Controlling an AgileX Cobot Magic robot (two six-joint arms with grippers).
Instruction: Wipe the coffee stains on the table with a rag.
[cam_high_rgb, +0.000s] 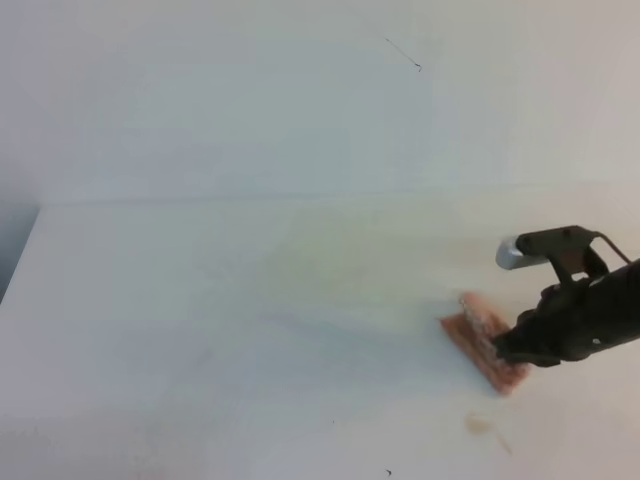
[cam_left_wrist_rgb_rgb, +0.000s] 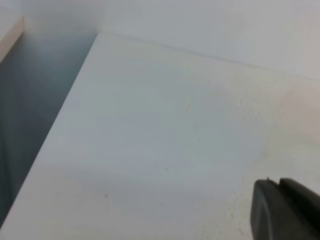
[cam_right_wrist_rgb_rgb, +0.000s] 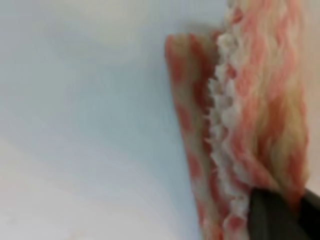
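right hand (cam_high_rgb: 503, 348) clamped on the striped rag (cam_high_rgb: 483, 340), pressed to the counter (cam_high_rgb: 250, 300) at right | small tan coffee smear (cam_high_rgb: 481, 425) just below | I'd drag flat, firm, over it

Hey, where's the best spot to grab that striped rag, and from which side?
Probably the rag's right edge, from above and the right. It lies flat on the table, so only a bunched edge gives the fingers something to pinch. The right gripper is shut on that edge; the right wrist view shows the cloth folded up there.
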